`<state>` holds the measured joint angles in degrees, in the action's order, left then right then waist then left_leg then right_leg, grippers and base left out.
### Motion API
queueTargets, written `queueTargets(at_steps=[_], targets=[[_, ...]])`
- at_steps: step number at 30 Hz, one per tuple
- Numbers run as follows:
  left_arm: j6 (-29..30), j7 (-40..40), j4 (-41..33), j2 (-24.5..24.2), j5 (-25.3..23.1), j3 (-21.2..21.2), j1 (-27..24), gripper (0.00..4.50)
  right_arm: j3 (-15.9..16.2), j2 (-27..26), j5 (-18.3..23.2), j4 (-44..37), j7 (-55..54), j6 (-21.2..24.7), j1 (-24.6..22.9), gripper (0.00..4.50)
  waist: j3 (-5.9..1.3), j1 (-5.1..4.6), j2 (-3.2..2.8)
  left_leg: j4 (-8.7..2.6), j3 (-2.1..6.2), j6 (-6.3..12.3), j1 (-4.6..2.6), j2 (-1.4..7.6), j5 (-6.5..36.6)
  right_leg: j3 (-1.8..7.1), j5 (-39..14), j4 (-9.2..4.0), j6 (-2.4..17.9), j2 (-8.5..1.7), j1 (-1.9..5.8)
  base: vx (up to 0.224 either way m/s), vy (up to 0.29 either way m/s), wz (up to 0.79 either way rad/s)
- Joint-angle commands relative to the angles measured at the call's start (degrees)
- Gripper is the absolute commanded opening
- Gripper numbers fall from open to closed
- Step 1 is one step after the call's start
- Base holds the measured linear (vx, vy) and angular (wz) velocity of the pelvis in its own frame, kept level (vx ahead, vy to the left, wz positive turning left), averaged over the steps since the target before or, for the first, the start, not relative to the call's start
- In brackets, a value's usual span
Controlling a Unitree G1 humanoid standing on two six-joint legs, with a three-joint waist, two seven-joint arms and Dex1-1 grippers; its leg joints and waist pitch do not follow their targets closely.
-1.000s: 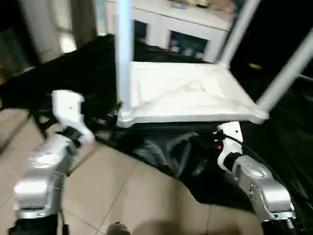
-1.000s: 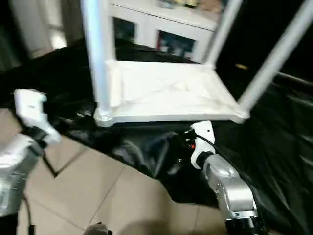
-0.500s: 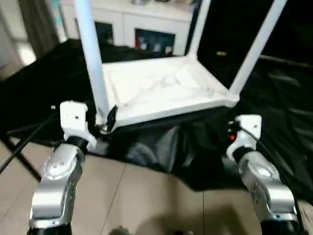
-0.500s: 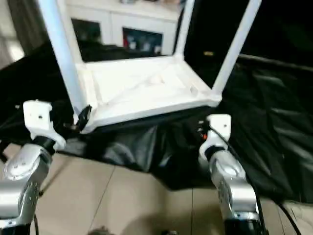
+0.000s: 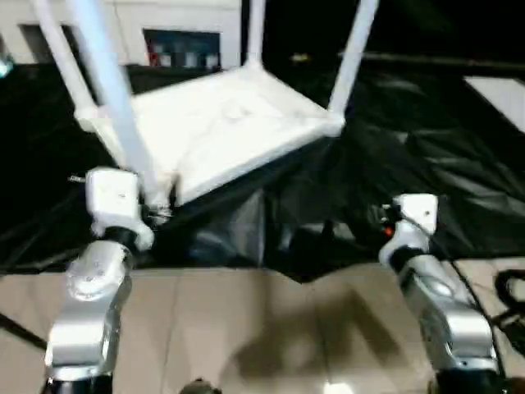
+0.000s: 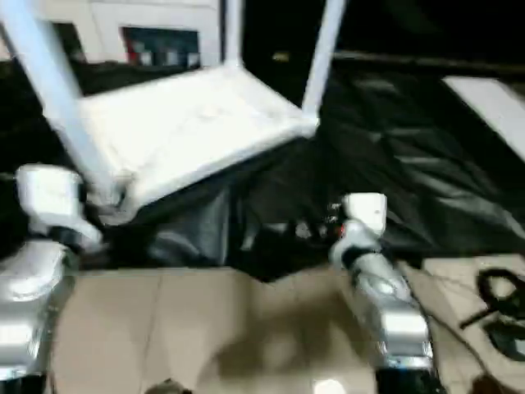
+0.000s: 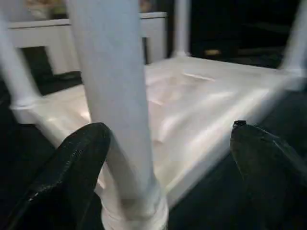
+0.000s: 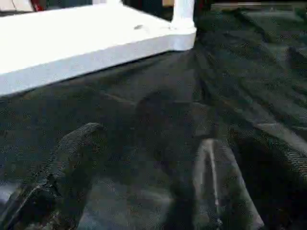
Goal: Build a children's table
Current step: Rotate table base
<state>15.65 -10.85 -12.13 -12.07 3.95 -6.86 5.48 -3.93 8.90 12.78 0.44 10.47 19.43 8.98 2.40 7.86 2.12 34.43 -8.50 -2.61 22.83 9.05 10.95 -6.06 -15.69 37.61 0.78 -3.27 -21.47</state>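
Note:
The children's table lies upside down on a black cloth, its white tabletop (image 5: 221,123) ribbed side up. Its white legs stand in the corner sockets, among them the near leg (image 5: 111,90) and the right leg (image 5: 351,53). My left arm (image 5: 115,205) reaches to the near corner. In the left wrist view my left gripper (image 7: 168,148) is open, and the near leg (image 7: 115,96) stands between its black fingers (image 7: 72,163), close to one of them. My right gripper (image 8: 163,182) is open over the black cloth, apart from the table's right corner (image 8: 180,38).
Black cloth (image 5: 410,139) covers the work area and hangs onto the tiled floor (image 5: 246,328). A white glass-door cabinet (image 5: 180,45) stands behind the table. Black cables (image 6: 500,304) lie on the floor at the right. A white panel (image 5: 500,94) lies at the far right.
The camera has swung, shifting the whole picture. My left gripper now sits closer to the near leg's base. Both grippers stay open.

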Motion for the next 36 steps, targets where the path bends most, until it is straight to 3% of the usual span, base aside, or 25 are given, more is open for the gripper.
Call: queueTargets(at_steps=[1, 4, 5, 7, 8, 10, 11, 12, 13, 14, 16, 18, 20, 21, 22, 23, 25, 28, 29, 30, 31, 32, 34, 35, 36], targets=[[-2.0, -0.4, -0.2, 0.3, 0.4, -0.2, -1.9, 4.5, 2.0, 0.0, -0.4, -1.3, 1.5, -0.6, 0.4, 4.45, -2.55, -0.01, -1.02, -5.21, 2.37, -1.28, -1.39, 4.64, 16.2, 3.43, -11.4, -7.17, -2.5, -6.26, 2.8, -0.068, 0.011, -0.1], [-4.3, 0.7, -1.1, 1.5, -0.3, 0.1, -5.7, 4.5, 5.2, 1.6, -2.2, -1.9, 3.9, -1.0, 0.0, 4.45, -1.59, -0.87, -1.36, -6.64, 2.74, -2.93, -3.37, 5.49, 30.2, 3.26, -22.7, -8.67, 1.1, -6.13, 2.92, 0.0, 0.0, 0.0], [-4.4, 1.0, -1.5, 1.6, -1.0, 0.6, -7.1, 4.5, 6.0, 1.9, -2.6, -2.1, 4.6, -1.0, -0.1, 4.45, -0.1, -1.58, -1.56, -6.24, 2.35, -3.33, -6.35, 4.93, 41.8, 1.95, -35.1, -11.1, 1.4, -5.44, 2.04, 0.0, 0.0, 0.0], [-4.1, 1.3, -2.6, 2.1, -1.5, 1.1, -8.8, 4.5, 7.0, 2.2, -2.5, -2.3, 5.6, -0.9, -0.3, 4.45, 0.64, -0.55, -2.05, -8.07, 1.93, 0.02, 1.21, 2.02, 40.8, -1.07, -45.8, -9.61, -0.8, -6.52, 9.56, 0.001, 0.021, 0.13], [-3.9, 1.6, -3.1, 2.3, -1.5, 1.3, -9.5, 4.5, 7.5, 2.4, -2.8, -2.3, 5.9, -1.0, -0.3, 4.45, -0.03, -0.11, -2.42, -7.75, 1.17, 0.57, 1.55, 1.39, 38.7, -0.7, -45.5, -8.24, -0.1, -6.3, 10.65, 0.026, 0.029, 0.57], [-4.1, 2.0, -3.3, 2.3, -1.8, 1.4, -10.1, 4.5, 8.0, 2.4, -3.2, -2.2, 6.3, -1.3, -0.3, 4.45, 0.41, -0.63, -0.62, -0.81, 1.23, 4.24, -1.64, 1.6, 25.5, 0.05, -52.1, -15.63, 1.2, -12.3, 9.29, 0.026, 0.034, 0.59], [-4.4, 2.4, -3.1, 2.4, -1.9, 1.3, -10.0, 4.5, 7.9, 2.1, -3.3, -2.0, 6.3, -1.5, -0.4, 4.45, 1.08, -0.81, -1.83, 1.82, 1.06, 3.43, -6.86, 3.81, 17.6, 0.46, -51.7, -17.36, 3.7, -12.16, 7.0, 0.012, 0.069, 0.45], [-4.7, 2.5, -2.8, 2.4, -1.9, 1.2, -9.8, 4.5, 7.6, 1.8, -3.1, -1.8, 6.1, -1.9, -0.4, 4.45, 2.49, -1.71, -1.56, 0.37, 1.33, 1.54, -7.38, 4.11, 23.3, -2.34, -48.6, -16.42, 3.8, -10.03, 6.52, 0.012, 0.069, 0.45], [-4.9, 2.6, -2.7, 2.5, -1.8, 1.0, -9.3, 4.5, 7.1, 1.6, -2.7, -1.5, 5.9, -2.1, -0.3, 4.45, 1.18, -2.22, -3.3, -5.88, 3.73, -2.83, -9.06, 6.79, 39.6, -2.98, -33.0, -9.09, 3.5, -3.28, 6.17, 0.076, 0.085, 0.23], [-5.0, 2.7, -2.6, 2.6, -1.8, 0.9, -9.0, 4.5, 6.7, 1.5, -2.4, -1.3, 5.8, -2.0, -0.2, 4.45, 0.01, -3.03, -3.53, -9.88, 7.54, -6.18, -10.48, 9.43, 50.6, -1.03, -13.7, 0.28, 2.7, -1.26, 4.68, 0.153, 0.098, 0.07], [-5.1, 2.8, -2.9, 2.8, -1.7, 0.8, -8.9, 4.5, 6.6, 1.8, -2.2, -1.0, 6.3, -2.3, -0.1, 4.45, -0.34, -3.07, -3.34, -9.64, 8.37, -4.55, -11.22, 9.17, 50.8, 0.42, -5.3, 2.49, 0.8, -0.79, 1.64, 0.148, 0.089, 0.02], [-5.2, 3.0, -3.2, 3.0, -1.6, 0.8, -9.3, 4.5, 6.5, 2.2, -2.1, -0.7, 7.0, -2.8, 0.0, 4.45, -1.07, -4.08, -3.15, -9.01, 6.31, 1.14, -11.06, 6.76, 42.3, 0.06, 1.9, 2.9, 0.2, -0.72, -0.82, 0.138, 0.041, -0.07], [-5.1, 3.2, -3.5, 3.3, -1.4, 0.7, -9.7, 4.5, 6.4, 2.4, -2.0, -0.7, 7.1, -2.8, 0.1, 4.45, -0.82, -5.22, -0.51, -8.76, 2.74, 8.38, -10.06, 4.29, 33.9, 2.22, 5.5, -2.42, 1.2, -3.27, -0.72, 0.164, -0.041, -0.03], [-5.0, 3.2, -3.6, 3.4, -1.3, 0.7, -9.8, 4.5, 6.3, 2.4, -2.1, -0.6, 7.2, -2.9, 0.1, 4.45, -1.06, -5.16, 0.88, -7.55, 1.31, 8.59, -9.09, 2.33, 33.2, 4.29, 2.5, -4.91, 1.5, -4.73, 1.19, 0.174, -0.066, 0.0], [-5.0, 3.2, -3.6, 3.4, -1.3, 0.7, -9.8, 4.5, 6.3, 2.4, -2.1, -0.6, 7.2, -2.9, 0.1, 4.45, -1.71, -4.13, 3.64, -3.48, -0.15, 9.42, -5.85, -0.97, 28.8, 8.08, -7.9, -7.24, 0.5, -6.15, 5.71, 0.182, -0.107, 0.12], [-5.2, 3.2, -3.8, 3.5, -1.1, 0.8, -10.0, 4.5, 6.4, 2.5, -2.1, -0.4, 7.5, -3.1, 0.1, 4.45, -1.78, -1.33, 3.65, 6.11, 1.6, 8.94, -2.59, -2.55, 12.9, 14.55, -36.7, -11.73, 6.6, -12.97, 9.56, 0.202, -0.111, 0.05], [-5.4, 3.2, -3.9, 3.5, -1.1, 0.9, -10.1, 4.5, 6.4, 2.6, -2.3, -0.3, 7.8, -3.2, 0.1, 4.45, -1.85, -0.4, 2.7, 7.82, 3.67, 5.86, 0.89, -1.99, 5.6, 13.69, -25.4, -10.28, 12.5, -11.42, 11.15, 0.209, -0.085, 0.02], [-6.4, 2.7, -3.4, 4.3, 0.5, 0.4, -10.0, 4.5, 6.7, 3.1, -2.3, -0.1, 8.4, -3.6, -0.2, 4.45, -1.09, 0.29, 1.14, 2.67, 3.05, 5.23, 0.56, -0.43, -3.2, 8.02, -16.4, -10.91, 18.0, -6.78, 10.0, 0.209, -0.007, 0.11], [-6.7, 2.6, -3.5, 4.6, 1.2, 0.2, -10.2, 4.5, 6.8, 3.2, -2.3, 0.0, 8.5, -3.7, -0.2, 4.45, -1.86, -0.13, -3.17, -4.88, 4.34, 5.81, -4.08, 2.88, -5.1, 1.78, -11.4, -7.68, 9.3, -0.37, 7.47, 0.202, 0.102, -0.01], [-6.6, 2.5, -3.5, 4.7, 1.3, 0.1, -10.2, 4.5, 6.8, 3.2, -2.3, 0.2, 8.5, -3.8, -0.1, 4.45, -1.32, -2.24, -3.41, -5.98, 6.84, 8.51, -5.22, 5.27, 3.3, 0.8, -9.6, -3.43, 7.2, 1.38, 4.7, 0.202, 0.102, -0.01], [-6.8, 2.4, -3.5, 4.9, 1.6, -0.2, -10.3, 4.5, 6.8, 3.3, -2.4, 0.3, 8.6, -3.8, 0.0, 4.45, -3.99, -2.95, -2.62, -3.91, 11.1, 18.13, -10.58, 9.18, -3.2, 2.12, -6.2, 2.48, 3.2, 0.33, -0.36, 0.225, 0.091, -0.04], [-6.9, 2.4, -3.5, 4.9, 1.7, -0.2, -10.3, 4.5, 6.7, 3.3, -2.4, 0.4, 8.7, -3.9, 0.1, 4.45, -4.28, -2.06, -2.78, -0.88, 10.94, 23.75, -9.86, 8.68, -27.6, 3.51, 0.5, 3.69, -1.2, -0.96, -2.82, 0.188, 0.035, -0.01], [-7.1, 2.2, -3.1, 4.7, 1.7, -0.1, -10.1, 4.5, 6.7, 3.3, -2.5, 0.7, 8.8, -4.0, 0.2, 4.45, -5.05, -1.62, -1.44, 1.62, 10.41, 23.04, -9.3, 7.73, -60.1, 5.68, 11.3, 1.95, -5.8, -2.51, -3.75, 0.094, 0.018, -0.01], [-7.4, 1.7, -2.5, 4.4, 2.0, 0.0, -9.8, 4.5, 6.7, 3.2, -2.8, 1.1, 8.8, -4.1, 0.4, 4.45, -4.72, -1.95, 2.12, 3.46, 6.4, 14.15, -4.03, 0.57, -57.1, 8.86, 28.7, -2.54, -6.2, -4.32, -2.1, -0.123, 0.041, -0.16], [-8.7, 0.2, -1.1, 4.4, 3.4, 0.0, -9.2, 4.5, 6.9, 3.4, -3.8, 1.9, 8.1, -3.7, 1.0, 4.45, -3.99, -1.66, 2.48, 2.59, 4.36, 11.98, -1.64, -2.12, -44.1, 8.48, 31.7, -2.53, -4.7, -3.98, -0.44, -0.123, 0.041, -0.16]])
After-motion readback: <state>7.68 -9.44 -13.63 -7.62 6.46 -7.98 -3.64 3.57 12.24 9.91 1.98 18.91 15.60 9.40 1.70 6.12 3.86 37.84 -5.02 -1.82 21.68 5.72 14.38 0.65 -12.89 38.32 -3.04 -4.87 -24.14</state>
